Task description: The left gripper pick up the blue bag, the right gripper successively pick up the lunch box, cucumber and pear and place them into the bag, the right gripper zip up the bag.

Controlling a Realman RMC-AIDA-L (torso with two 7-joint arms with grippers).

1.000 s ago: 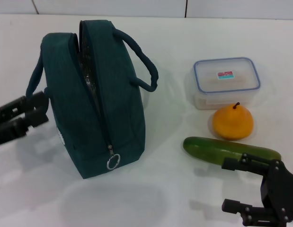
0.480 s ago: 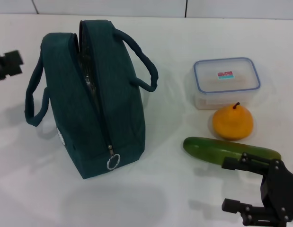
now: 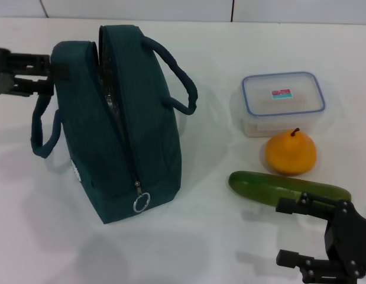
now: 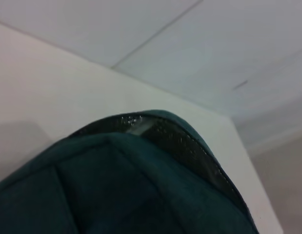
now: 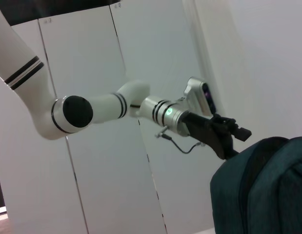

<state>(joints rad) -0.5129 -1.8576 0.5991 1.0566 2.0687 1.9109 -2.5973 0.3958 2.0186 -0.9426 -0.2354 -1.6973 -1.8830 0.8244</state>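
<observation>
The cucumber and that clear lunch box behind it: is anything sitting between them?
Yes. In the head view the pear sits between the cucumber and the lunch box, its stem up, overlapping the box's front wall in that view.

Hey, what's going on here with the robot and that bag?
The left gripper is up at the top of the blue bag, beside its near handle, apparently going for a hold. The bag stands unzipped on the table. The lunch box, pear and cucumber lie outside it, and the right gripper hangs open just in front of the cucumber.
</observation>
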